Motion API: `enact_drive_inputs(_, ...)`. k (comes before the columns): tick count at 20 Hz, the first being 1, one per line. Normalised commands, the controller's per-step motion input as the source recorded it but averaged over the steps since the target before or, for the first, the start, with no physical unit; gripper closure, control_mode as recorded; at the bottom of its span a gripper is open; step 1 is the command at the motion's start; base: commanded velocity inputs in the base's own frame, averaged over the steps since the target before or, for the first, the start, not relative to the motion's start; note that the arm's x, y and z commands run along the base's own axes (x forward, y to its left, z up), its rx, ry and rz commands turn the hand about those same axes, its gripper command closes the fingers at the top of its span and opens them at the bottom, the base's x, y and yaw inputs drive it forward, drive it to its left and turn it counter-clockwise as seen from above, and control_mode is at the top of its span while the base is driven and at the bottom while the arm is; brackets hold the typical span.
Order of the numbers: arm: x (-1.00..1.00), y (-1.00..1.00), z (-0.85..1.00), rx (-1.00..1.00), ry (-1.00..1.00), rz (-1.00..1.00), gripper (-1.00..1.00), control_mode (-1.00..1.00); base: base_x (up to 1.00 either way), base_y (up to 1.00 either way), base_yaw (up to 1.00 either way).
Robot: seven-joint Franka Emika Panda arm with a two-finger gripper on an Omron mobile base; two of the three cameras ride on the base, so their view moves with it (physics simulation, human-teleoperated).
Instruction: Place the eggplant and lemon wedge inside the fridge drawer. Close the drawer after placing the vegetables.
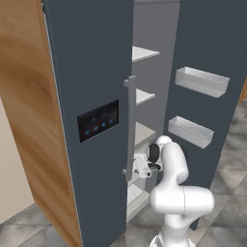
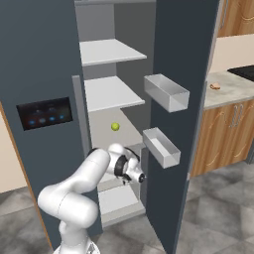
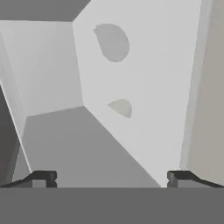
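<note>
White fridge drawer (image 3: 144, 87), hand (image 3: 111, 179) open

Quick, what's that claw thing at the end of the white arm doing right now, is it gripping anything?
End effector: open wide, holding nothing; its two dark fingertips stand far apart, pointing into the white interior of the fridge.

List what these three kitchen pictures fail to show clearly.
- Gripper, hand view: body cut off by the bottom edge.
- Eggplant and lemon wedge in the white drawer, hand view: colours faint.
- Fridge drawer, right base view: interior hidden by the arm.
</note>
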Motion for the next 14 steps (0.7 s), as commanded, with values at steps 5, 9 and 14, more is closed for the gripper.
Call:
enact_drive_inputs(5, -0.58, -0.49, 0.13, 0.00, 0.00, -0.13, -1.00, -1.00, 0.00, 0.00, 0.00)
enact_drive_inputs(9, -0.64, -0.47, 0.07, 0.00, 0.00, -0.15, -1.00, -1.00, 0.00, 0.00, 0.00)
enact_drive_inputs(14, -0.90, 0.02, 0.34, 0.00, 0.00, -0.17, -1.00, -1.00, 0.00, 0.00, 0.00)
